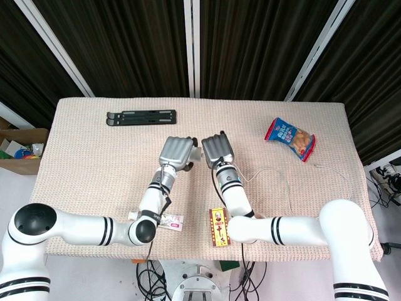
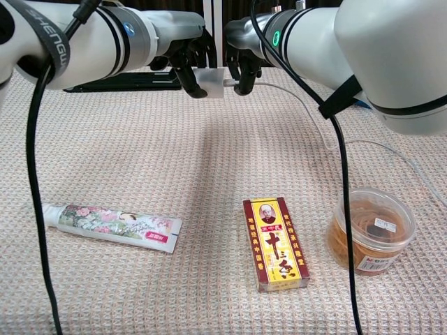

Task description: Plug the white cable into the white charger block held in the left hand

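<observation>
1. One white charger block [image 2: 211, 81], gripped by the left robot hand [image 2: 187, 63] above the table [image 2: 209, 167].
2. One white cable [image 2: 307, 112], plug pinched by the right robot hand [image 2: 242, 66], touching the block.
3. One toothpaste tube [image 2: 112, 223], one red box [image 2: 275, 242], one tub [image 2: 370, 229].

Left hand [image 2: 187, 54] and right hand [image 2: 241, 59] raised, facing close together, fingers [image 2: 183, 75] curled in grip.

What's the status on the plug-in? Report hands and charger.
Left hand holds white charger block. Right hand pinches white cable plug at the block's port; full seating unclear. Nothing between them.
</observation>
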Controlling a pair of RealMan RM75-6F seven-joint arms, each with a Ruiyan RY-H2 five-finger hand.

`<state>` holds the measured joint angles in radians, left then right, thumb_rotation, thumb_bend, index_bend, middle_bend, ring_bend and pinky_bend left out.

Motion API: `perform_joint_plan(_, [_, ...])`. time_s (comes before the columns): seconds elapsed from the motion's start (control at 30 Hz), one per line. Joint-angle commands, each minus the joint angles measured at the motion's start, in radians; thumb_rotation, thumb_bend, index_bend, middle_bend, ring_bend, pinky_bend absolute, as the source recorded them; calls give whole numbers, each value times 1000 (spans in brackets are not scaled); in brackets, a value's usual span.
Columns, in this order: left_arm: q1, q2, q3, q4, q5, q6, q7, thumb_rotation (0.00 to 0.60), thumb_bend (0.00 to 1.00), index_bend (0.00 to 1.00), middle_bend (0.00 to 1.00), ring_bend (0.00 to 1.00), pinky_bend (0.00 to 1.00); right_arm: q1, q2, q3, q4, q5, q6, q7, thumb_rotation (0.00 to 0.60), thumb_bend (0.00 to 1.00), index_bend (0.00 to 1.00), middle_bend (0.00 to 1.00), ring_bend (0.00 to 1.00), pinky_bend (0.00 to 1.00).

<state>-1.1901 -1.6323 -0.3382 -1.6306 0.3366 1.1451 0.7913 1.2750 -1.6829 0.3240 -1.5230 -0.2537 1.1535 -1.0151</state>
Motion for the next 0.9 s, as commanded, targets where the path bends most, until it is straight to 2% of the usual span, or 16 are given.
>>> perform_joint_plan(0.03, [4, 3, 3, 0, 6, -1, -4, 600, 308, 574, 559, 724, 857, -10, 9, -5, -16, -11, 12, 5, 600, 288, 450, 492, 368, 282])
perform_joint_plan(0.1, [7, 4, 7, 2, 10, -3, -6, 600, 309, 573, 559, 725, 857, -19, 16, -11, -32, -26, 29, 8, 600, 173, 335, 448, 335, 279])
perform_joint_plan(0.23, [7, 0, 10, 10, 15, -8, -9, 600, 308, 573, 559, 724, 857, -38, 31, -15, -67, -39, 47, 19, 600, 67, 149, 363, 282, 263])
perform_joint_plan(0.43, [24, -16, 49, 67, 72, -41, -33, 600, 307, 572, 551, 706, 844, -107, 101, -32, -156, -104, 64, 93, 600, 56, 12, 198, 160, 218])
perform_joint_plan(0.6, [58, -49, 105, 181, 152, -136, -106, 600, 307, 554, 541, 686, 831, -213, 211, -88, -256, -210, 93, 186, 600, 55, 0, 107, 91, 196])
perform_joint_plan(0.67, [67, -62, 129, 223, 193, -163, -123, 600, 306, 514, 517, 634, 818, -253, 252, -106, -284, -251, 101, 226, 600, 54, 0, 100, 91, 194])
perform_joint_plan(0.77, [85, -82, 150, 271, 248, -186, -158, 600, 296, 392, 416, 486, 756, -318, 321, -136, -311, -308, 105, 292, 600, 54, 0, 98, 90, 190])
perform_joint_plan(0.9, [110, -86, 161, 290, 294, -192, -194, 600, 276, 242, 267, 293, 551, -377, 374, -158, -314, -358, 90, 364, 600, 54, 0, 97, 90, 188])
